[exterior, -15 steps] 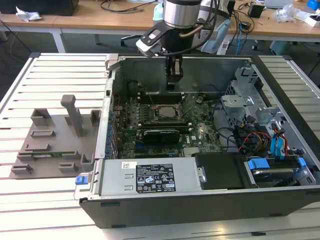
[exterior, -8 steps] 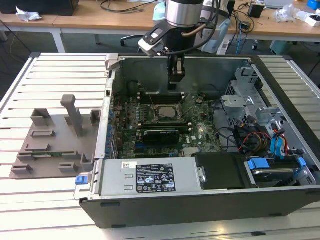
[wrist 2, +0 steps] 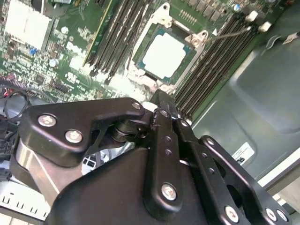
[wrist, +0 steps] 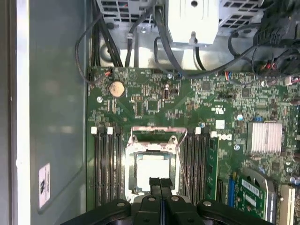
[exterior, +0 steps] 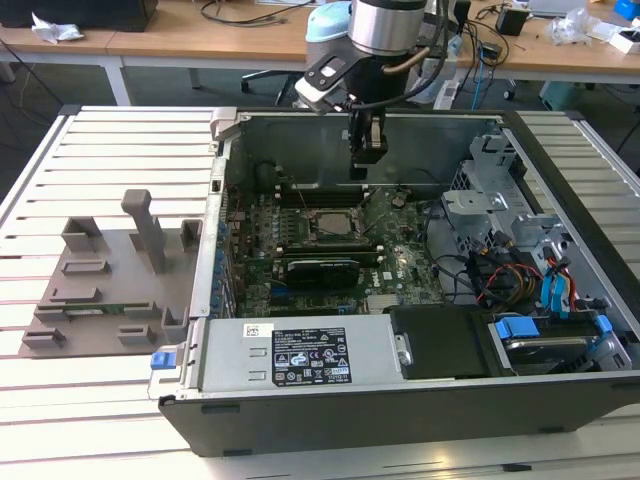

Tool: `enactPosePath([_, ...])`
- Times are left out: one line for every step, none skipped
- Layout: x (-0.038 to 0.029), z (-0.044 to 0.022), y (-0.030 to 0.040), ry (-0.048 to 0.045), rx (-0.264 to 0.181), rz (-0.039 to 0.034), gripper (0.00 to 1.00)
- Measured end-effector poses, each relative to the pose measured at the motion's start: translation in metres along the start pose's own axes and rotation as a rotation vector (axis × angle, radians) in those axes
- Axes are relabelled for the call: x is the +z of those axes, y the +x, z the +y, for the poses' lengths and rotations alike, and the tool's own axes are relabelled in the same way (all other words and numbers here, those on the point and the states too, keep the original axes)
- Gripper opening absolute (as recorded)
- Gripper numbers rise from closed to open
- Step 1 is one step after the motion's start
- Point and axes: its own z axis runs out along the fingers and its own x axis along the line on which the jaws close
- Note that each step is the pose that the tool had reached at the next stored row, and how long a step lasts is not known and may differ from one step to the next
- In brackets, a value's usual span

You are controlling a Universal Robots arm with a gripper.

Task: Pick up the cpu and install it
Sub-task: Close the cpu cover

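Note:
The cpu (exterior: 335,222), a pale silver-white square, lies flat in the metal-framed socket on the green motherboard (exterior: 400,260) inside the open computer case (exterior: 400,400). Both wrist views show the cpu (wrist 2: 164,55) (wrist: 152,171) seated inside the socket frame. My gripper (exterior: 358,172) hangs above the board, right above the socket. Its two black fingers are pressed together and shut, with nothing between them. The gripper (wrist: 160,183) has its tips over the socket, and the gripper (wrist 2: 159,99) stays apart from the chip.
A grey fixture plate (exterior: 110,280) with upright posts sits on the slatted table at the exterior view's left. The power supply (exterior: 300,360) fills the case front. Drive cages and coloured cables (exterior: 520,270) crowd the right. Memory slots (wrist: 105,168) flank the socket.

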Motion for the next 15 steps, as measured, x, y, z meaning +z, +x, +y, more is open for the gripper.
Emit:
enactPosePath([0.0000, 0.0058, -0.0001, 0.0008, 0.000, 0.0002, 0.11])
enactPosePath([-0.0003, 0.0184, -0.0003, 0.0044, 0.000, 0.0031, 0.11])
enactPosePath([0.0000, 0.0249, -0.0004, 0.0066, -0.001, 0.0066, 0.11])
enactPosePath([0.0002, 0.0278, -0.0007, 0.0078, -0.001, 0.0071, 0.11])
enactPosePath([0.0008, 0.0319, -0.0013, 0.0100, -0.001, 0.0073, 0.11])
enactPosePath([0.0025, 0.0365, -0.0020, 0.0135, -0.001, 0.0073, 0.11])
enactPosePath([0.0061, 0.0418, -0.0020, 0.0163, -0.001, 0.0074, 0.11])
enactPosePath([0.0108, 0.0476, -0.0018, 0.0192, -0.002, 0.0073, 0.11])
enactPosePath([0.0137, 0.0500, -0.0017, 0.0203, -0.002, 0.0074, 0.11])
enactPosePath([0.0154, 0.0512, -0.0016, 0.0209, -0.003, 0.0074, 0.11])
enactPosePath([0.0175, 0.0526, -0.0015, 0.0214, -0.003, 0.0075, 0.11])
enactPosePath([0.0192, 0.0535, -0.0014, 0.0217, -0.003, 0.0076, 0.11])
enactPosePath([0.0219, 0.0553, -0.0013, 0.0225, -0.004, 0.0073, 0.11])
enactPosePath([0.0253, 0.0579, -0.0011, 0.0233, -0.005, 0.0072, 0.11])
enactPosePath([0.0284, 0.0608, -0.0010, 0.0242, -0.005, 0.0070, 0.11])
